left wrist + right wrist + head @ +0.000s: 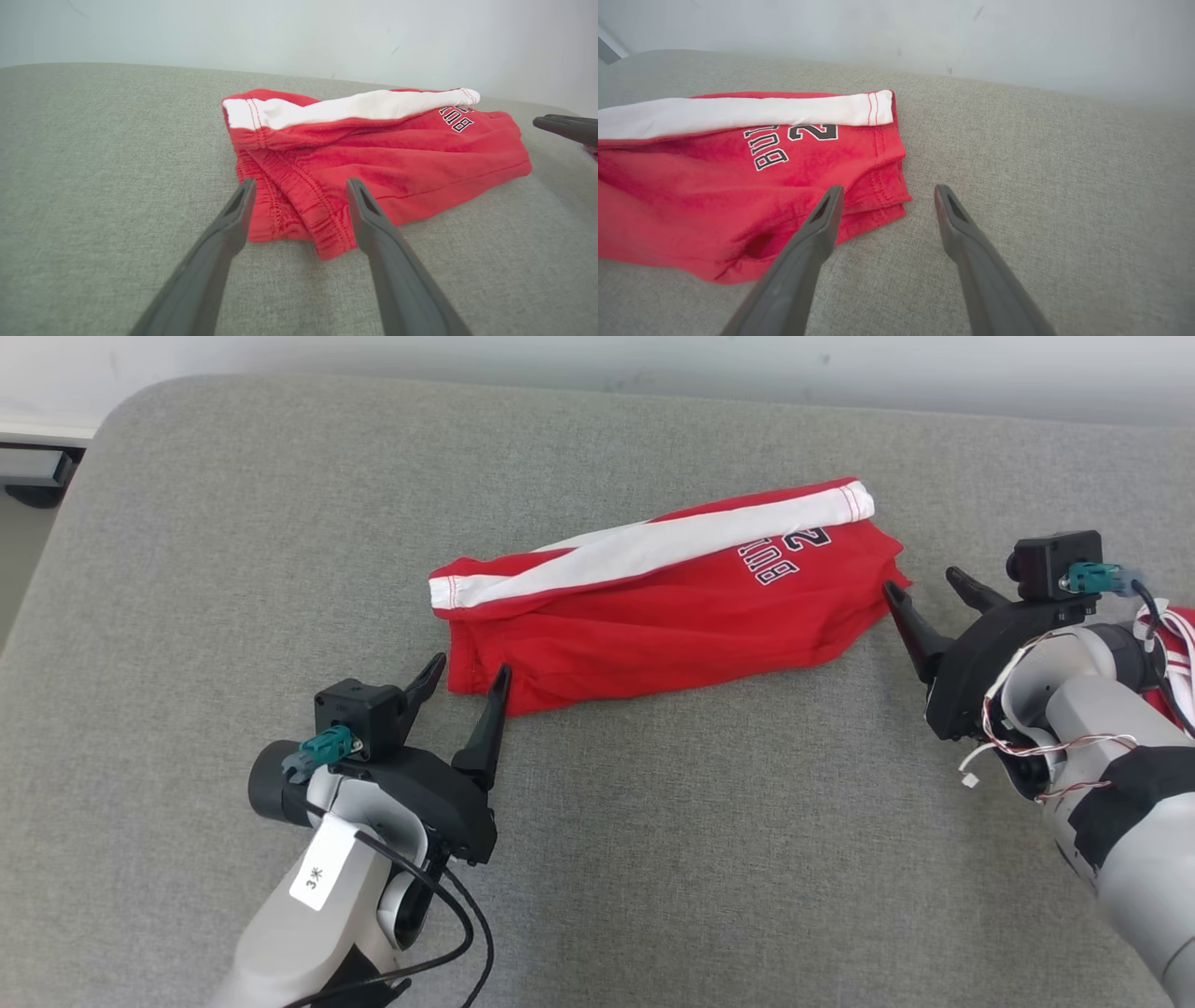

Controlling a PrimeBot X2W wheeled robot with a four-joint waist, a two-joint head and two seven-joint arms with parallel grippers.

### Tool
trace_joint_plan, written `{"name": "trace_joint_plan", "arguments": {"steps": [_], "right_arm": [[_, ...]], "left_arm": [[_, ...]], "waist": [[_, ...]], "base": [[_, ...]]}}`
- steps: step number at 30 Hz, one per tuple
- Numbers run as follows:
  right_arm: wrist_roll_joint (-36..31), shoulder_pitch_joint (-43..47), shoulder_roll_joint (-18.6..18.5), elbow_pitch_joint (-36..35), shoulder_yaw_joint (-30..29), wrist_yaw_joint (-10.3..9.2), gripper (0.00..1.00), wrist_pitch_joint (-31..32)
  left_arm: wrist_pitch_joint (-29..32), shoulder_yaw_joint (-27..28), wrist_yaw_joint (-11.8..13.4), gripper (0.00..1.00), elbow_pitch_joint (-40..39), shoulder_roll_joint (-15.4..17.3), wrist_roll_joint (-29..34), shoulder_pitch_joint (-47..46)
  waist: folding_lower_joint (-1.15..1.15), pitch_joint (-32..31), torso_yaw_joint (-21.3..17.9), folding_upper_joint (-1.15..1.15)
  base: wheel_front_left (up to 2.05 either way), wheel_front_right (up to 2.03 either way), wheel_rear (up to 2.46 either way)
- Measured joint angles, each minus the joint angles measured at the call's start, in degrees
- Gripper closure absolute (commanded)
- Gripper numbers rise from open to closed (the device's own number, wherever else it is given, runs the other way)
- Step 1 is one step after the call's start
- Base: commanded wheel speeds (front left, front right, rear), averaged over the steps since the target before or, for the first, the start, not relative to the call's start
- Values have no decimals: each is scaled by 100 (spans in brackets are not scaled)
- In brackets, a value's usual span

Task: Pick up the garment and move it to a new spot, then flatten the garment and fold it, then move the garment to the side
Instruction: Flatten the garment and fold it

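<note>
Nearest the camera, the left arm's pale forearm point(308, 915) enters at the lower left, carrying a white tag point(322, 868) and a loose black cable point(457, 915). The right arm's forearm point(1120, 812) enters at the lower right, with thin red-and-white wires point(1055, 747) exposed at the wrist.

Left gripper point(471, 665): jaws released, spread wide, nothing between them. In the left wrist view the left gripper point(300, 183) straddles the near-left corner of the garment point(672, 616) at its gathered waistband; contact with the cloth cannot be confirmed.

Right gripper point(919, 579): jaws released, holding nothing. In the right wrist view the right gripper point(888, 187) has one jaw over the garment's right hem corner and the other over bare padded surface point(653, 859).

The garment is a pair of red shorts, folded lengthwise into a long band. It lies near the middle of the grey padded surface between the two grippers, with its left end nearer the robot and its right end farther. A white stripe point(653, 546) runs along its far edge, and black-outlined lettering point(789, 555) sits near the right end.

A red-and-white striped item point(1178, 635) shows behind the right wrist at the frame edge; its nature is unclear, possibly cloth.

Beyond the surface's rounded far edge stands a pale wall point(597, 359).
</note>
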Motion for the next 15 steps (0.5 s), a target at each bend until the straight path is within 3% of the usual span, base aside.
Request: {"name": "trace_joint_plan", "arguments": {"steps": [15], "right_arm": [[185, -257, 285, 381, -13, 0, 0, 250]], "left_arm": [[167, 4, -134, 0, 489, -126, -243, -441]], "waist": [[1, 273, -21, 0]], "base": [[0, 0, 0]]}}
